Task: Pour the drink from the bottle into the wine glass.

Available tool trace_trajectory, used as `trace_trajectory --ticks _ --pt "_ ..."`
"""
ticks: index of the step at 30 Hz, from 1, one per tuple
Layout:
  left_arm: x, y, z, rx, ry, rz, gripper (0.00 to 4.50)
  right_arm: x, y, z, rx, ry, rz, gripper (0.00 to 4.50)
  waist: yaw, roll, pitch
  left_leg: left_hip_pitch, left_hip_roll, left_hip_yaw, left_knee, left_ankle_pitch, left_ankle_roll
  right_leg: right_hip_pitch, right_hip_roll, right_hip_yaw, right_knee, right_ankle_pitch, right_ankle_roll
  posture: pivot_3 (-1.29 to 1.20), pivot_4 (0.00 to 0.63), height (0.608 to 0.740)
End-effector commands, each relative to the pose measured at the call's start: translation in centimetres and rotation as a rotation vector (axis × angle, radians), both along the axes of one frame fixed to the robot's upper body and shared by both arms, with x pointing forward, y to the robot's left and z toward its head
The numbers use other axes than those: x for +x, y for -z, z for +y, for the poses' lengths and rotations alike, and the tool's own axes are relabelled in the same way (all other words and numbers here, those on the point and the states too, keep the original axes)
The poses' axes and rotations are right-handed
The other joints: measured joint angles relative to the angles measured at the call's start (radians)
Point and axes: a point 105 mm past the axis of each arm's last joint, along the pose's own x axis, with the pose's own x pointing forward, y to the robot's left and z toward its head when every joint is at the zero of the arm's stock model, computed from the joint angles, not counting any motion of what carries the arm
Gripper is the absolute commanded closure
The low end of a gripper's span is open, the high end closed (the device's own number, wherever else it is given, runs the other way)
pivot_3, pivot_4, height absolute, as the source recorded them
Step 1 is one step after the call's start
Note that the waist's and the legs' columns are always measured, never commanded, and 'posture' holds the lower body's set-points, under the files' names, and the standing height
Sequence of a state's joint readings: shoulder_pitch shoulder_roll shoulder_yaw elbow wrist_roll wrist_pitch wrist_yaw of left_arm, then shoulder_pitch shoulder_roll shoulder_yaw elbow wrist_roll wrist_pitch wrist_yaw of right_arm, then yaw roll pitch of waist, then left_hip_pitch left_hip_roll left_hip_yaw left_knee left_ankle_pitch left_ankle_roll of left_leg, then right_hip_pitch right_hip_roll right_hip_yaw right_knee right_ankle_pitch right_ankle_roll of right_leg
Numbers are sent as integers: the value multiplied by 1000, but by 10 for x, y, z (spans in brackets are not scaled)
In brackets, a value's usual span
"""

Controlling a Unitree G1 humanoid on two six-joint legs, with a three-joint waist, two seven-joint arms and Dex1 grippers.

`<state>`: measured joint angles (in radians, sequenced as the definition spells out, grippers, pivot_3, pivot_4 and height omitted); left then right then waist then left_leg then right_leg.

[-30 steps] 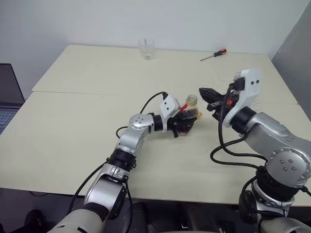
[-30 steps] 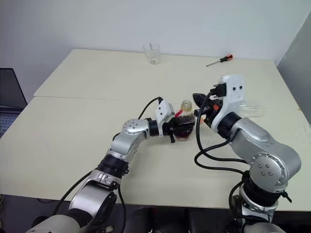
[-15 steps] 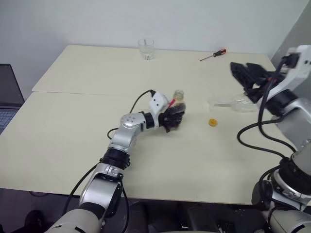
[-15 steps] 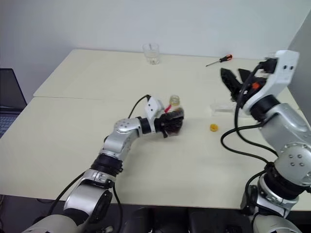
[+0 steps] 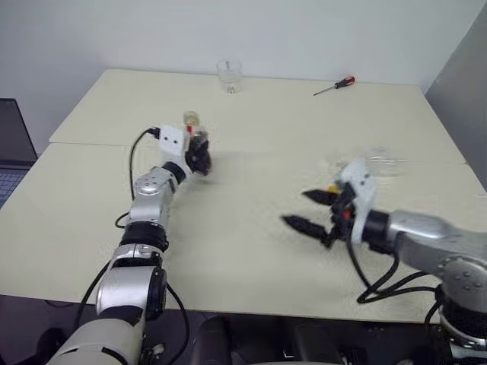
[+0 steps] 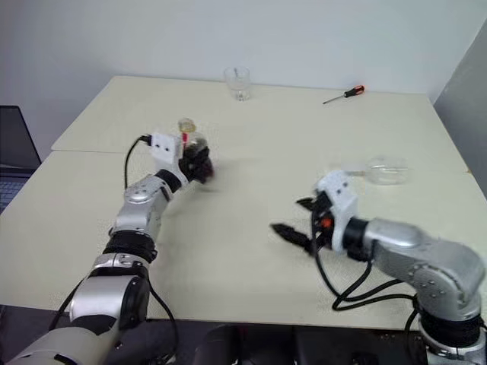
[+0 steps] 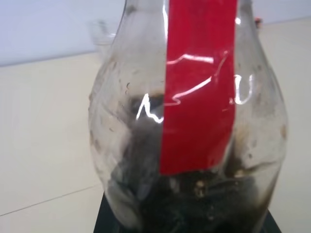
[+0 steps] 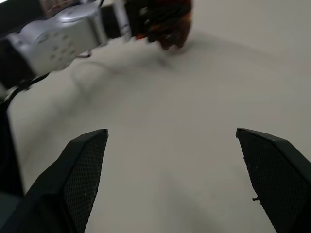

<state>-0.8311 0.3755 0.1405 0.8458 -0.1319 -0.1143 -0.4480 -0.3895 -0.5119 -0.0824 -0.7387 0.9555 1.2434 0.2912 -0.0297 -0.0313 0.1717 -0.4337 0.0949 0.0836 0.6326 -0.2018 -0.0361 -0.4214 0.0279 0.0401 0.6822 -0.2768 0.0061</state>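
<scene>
My left gripper (image 5: 199, 156) is shut on the bottle (image 5: 194, 141) and holds it upright at the table's left. Its neck (image 5: 190, 119) stands uncapped. In the left wrist view the bottle (image 7: 194, 121) is close up, with its red label and the dark drink (image 7: 184, 204) low in its body. The wine glass (image 6: 384, 170) seems to lie on its side at the right of the table. My right gripper (image 5: 295, 208) hovers open and holds nothing over the table's front middle, pointing left. Its fingers (image 8: 82, 170) stand wide apart.
A short clear tumbler (image 5: 229, 76) and a red-handled screwdriver (image 5: 335, 85) lie at the table's far edge. A small yellow cap (image 5: 332, 188) rests on the table just behind my right gripper. A laptop (image 5: 11, 152) sits off the left edge.
My left gripper carried the bottle left and away from me. My right gripper opened, left the yellow cap on the table, swung out to the right, then came down low near the front.
</scene>
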Motion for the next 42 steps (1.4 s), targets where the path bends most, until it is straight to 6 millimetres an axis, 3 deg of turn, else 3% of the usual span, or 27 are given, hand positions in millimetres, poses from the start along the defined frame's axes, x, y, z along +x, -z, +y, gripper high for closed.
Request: trace_trajectory --ticks 1,5,11,23,34,39,42 --pt "2 -30 14 10 -72 -116 3691 1 -20 11 49 -37 -106 0 0 0 0 0 0 0 1 0 0 0 0 0 0 0 1 0 150 740" --pt "0 -28 30 9 -138 -119 3691 2 -27 25 73 -96 -163 0 0 -2 -1 0 0 1 3 0 0 1 -1 -1 1 1 1 0 150 740" --pt "-6 -16 51 -43 -224 -96 3691 33 -39 28 104 7 -252 0 0 -2 -1 0 0 1 4 0 0 0 -1 -1 3 1 1 0 150 740" --pt "-14 8 71 -103 -301 -28 3691 45 -37 34 88 12 -279 0 1 -3 -1 0 1 2 9 0 0 0 -1 -1 8 3 -3 0 150 740" --pt "-21 6 76 -92 -328 -49 63 48 -38 35 88 -12 -281 0 0 -4 -2 2 1 2 12 0 0 0 -1 -1 15 1 1 0 150 740" --pt "-27 10 82 -88 -344 -33 24 53 -37 29 96 1 -259 0 0 -4 -2 2 1 2 12 0 0 0 -1 -1 15 2 0 0 150 740" --pt "-36 22 84 -88 -337 11 24 62 -33 10 93 64 -210 0 0 -4 -2 1 1 2 12 0 0 0 -1 -1 15 1 0 0 150 740"
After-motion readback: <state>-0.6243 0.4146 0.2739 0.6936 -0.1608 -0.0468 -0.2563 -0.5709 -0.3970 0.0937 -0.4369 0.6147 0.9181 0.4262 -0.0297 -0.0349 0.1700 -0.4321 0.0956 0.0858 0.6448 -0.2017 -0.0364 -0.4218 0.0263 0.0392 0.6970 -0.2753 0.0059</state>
